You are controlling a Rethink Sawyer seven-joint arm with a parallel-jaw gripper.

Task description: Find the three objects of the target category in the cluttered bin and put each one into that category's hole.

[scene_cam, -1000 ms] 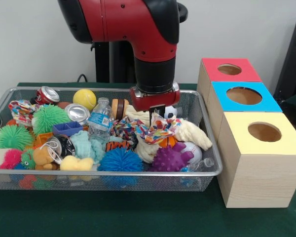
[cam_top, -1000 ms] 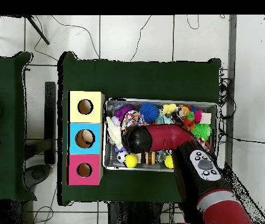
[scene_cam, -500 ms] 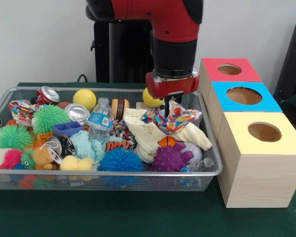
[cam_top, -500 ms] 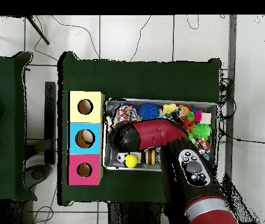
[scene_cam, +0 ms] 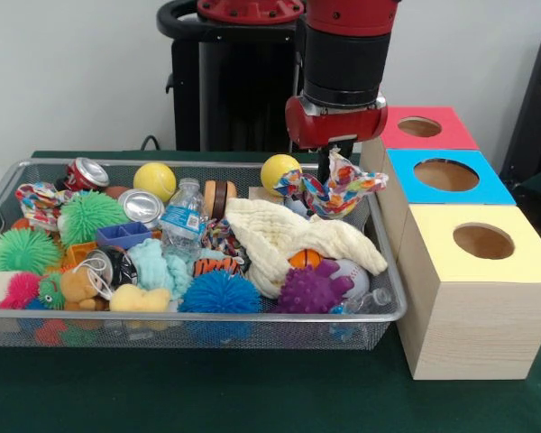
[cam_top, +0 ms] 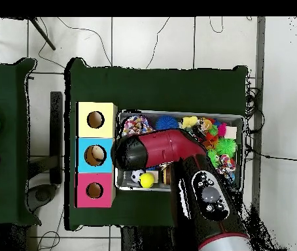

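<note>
Front view: wire bin (scene_cam: 0, 194) occupying the table's left and centre, crammed with toys, cans and cloths. To the right of it, just beside its end wall, row of three wooden boxes: yellow-topped box (scene_cam: 514, 262) nearest the camera, blue-topped box (scene_cam: 487, 191) in the middle, red-topped box (scene_cam: 392, 131) farthest back. One round hole in each top.

Gripper (scene_cam: 334, 161) raised clear of the clutter, above the bin's far right corner, closed on multicoloured cloth (scene_cam: 334, 191). Cloth hanging free below the gripper, tips spread sideways, long axis roughly level, not touching the cream cloth (scene_cam: 288, 236) underneath. Yellow ball (scene_cam: 279, 171) just left of the held cloth, resting in the bin.

Governing relation: blue hole (scene_cam: 445, 174) lying to the picture's right of the hanging cloth and slightly nearer the camera; red hole (scene_cam: 419, 126) to the right and farther back. Box wall between cloth and holes, cloth hanging at about box-top height, so probably more lift needed before crossing.

Overhead view: held cloth visible beside the arm, head of the arm beside the blue-topped box (cam_top: 82, 155).
</note>
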